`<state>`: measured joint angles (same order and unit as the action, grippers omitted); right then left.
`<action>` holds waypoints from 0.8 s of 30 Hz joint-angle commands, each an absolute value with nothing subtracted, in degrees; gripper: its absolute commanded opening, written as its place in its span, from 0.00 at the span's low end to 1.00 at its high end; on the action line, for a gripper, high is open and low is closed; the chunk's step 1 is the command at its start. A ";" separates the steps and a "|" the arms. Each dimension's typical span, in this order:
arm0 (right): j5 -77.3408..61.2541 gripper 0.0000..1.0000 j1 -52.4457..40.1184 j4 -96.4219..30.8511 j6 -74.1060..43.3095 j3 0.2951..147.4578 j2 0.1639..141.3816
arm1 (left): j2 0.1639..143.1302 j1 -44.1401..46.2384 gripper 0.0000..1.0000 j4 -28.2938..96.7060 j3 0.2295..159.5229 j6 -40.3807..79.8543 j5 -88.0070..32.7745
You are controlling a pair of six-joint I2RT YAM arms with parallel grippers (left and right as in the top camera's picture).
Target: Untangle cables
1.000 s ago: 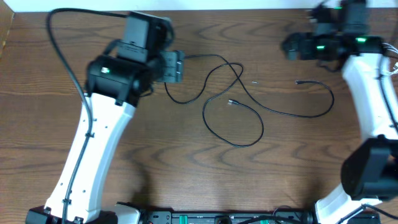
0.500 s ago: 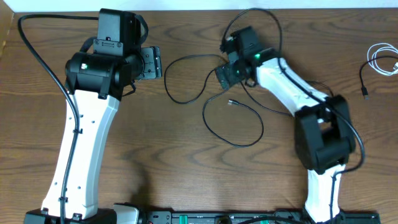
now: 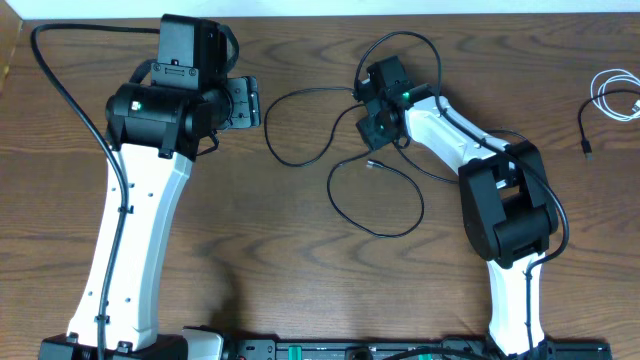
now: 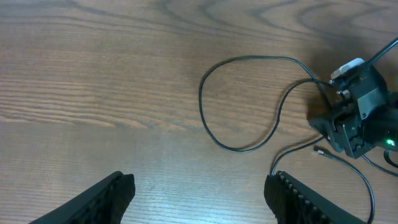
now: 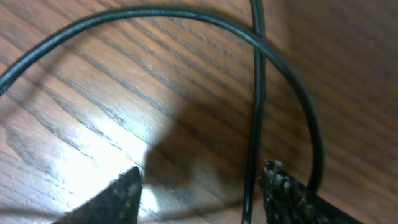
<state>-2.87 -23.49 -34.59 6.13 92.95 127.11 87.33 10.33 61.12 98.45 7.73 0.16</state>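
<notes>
Black cable (image 4: 201, 99): loops crossed, untangling unfinished. Right gripper (image 5: 202, 193) over its crossing, jaws parted astride strands, nothing clamped. Left gripper (image 4: 202, 199) left of cable, wide, empty. White cable (image 3: 603, 97) far right of it, already separate.

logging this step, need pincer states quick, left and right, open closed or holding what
Left pincer: open, holding nothing.
Right pincer: open, black cable running through the gap, not clamped.
</notes>
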 commanded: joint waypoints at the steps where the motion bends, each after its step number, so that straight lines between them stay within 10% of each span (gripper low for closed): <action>1: -0.40 0.55 -23.57 -35.57 6.52 92.97 128.88 | 87.77 10.15 0.73 61.30 97.89 8.47 0.45; 7: 0.08 0.51 -23.75 -36.05 6.52 92.97 130.67 | 87.77 10.15 0.73 61.30 97.82 8.47 0.45; 11: 0.08 0.02 -24.16 -37.21 6.52 92.97 130.87 | 87.77 10.15 0.73 61.49 97.82 8.47 0.45; 24: -26.85 0.01 -20.49 -52.01 7.73 105.47 124.86 | 87.77 10.15 0.73 61.69 97.82 8.47 0.45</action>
